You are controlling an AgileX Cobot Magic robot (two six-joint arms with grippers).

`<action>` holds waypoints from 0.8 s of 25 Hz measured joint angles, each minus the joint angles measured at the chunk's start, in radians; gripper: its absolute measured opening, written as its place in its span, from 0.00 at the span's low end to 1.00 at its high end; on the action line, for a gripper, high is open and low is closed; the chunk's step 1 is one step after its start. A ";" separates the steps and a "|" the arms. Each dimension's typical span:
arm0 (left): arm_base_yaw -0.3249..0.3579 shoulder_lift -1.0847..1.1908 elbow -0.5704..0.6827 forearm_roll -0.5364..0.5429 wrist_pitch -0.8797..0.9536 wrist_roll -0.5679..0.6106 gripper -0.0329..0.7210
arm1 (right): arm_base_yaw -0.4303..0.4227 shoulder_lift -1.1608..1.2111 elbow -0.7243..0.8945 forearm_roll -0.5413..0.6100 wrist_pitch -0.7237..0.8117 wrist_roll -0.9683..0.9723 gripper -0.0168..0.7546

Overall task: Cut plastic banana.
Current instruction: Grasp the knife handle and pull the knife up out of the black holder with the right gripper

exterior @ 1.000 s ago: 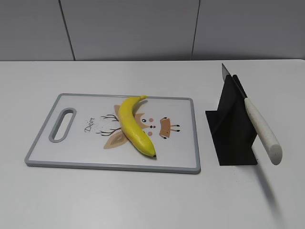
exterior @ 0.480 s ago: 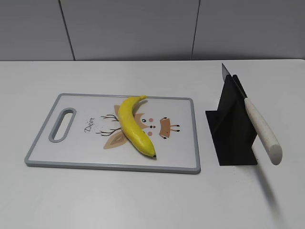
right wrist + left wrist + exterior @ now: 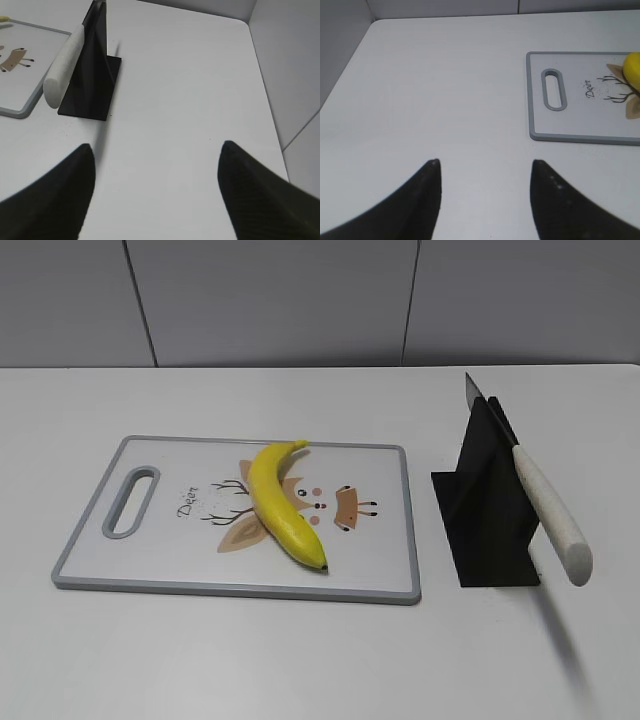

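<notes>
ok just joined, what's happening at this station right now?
Nothing is being handled at this moment. The curved, glossy yellow plastic banana lies whole on the grey-rimmed white cutting board. The white-handled knife rests in its black stand, to the right of the board. Both arms are back from the work: the left gripper is open above bare white table left of the board, and the right gripper is open, short of the knife stand. No cut made.
</notes>
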 joint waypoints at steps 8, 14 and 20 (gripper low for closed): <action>0.000 0.000 0.000 0.000 0.000 0.000 0.79 | 0.000 0.000 0.000 0.000 0.000 0.000 0.79; 0.000 0.000 0.000 0.000 0.000 0.000 0.79 | 0.000 0.007 -0.003 0.010 0.000 0.003 0.79; 0.000 0.000 0.000 0.000 0.000 0.000 0.79 | 0.000 0.189 -0.057 0.014 -0.001 0.033 0.79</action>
